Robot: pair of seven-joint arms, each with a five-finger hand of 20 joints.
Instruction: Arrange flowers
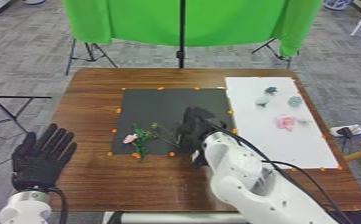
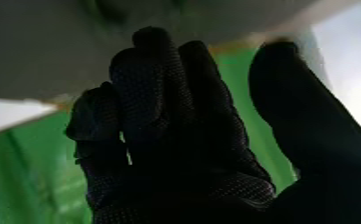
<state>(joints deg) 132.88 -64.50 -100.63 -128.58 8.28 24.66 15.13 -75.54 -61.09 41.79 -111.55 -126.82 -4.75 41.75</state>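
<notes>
Right hand [image 1: 194, 131] over black mat [image 1: 150, 104], fingers loosely bent, thumb apart, empty; left hand [image 1: 41, 162] open, empty.

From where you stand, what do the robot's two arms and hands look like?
Both arms are glossy white with rounded, smooth sections. A loose black cable runs beside each one. The left hand and the right hand wear black fabric gloves, finely textured close up.

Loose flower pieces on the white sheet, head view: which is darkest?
The small dark one, farthest from the robot. The rest on the white sheet are paler: greyish-green pieces and a pink flower.
</notes>
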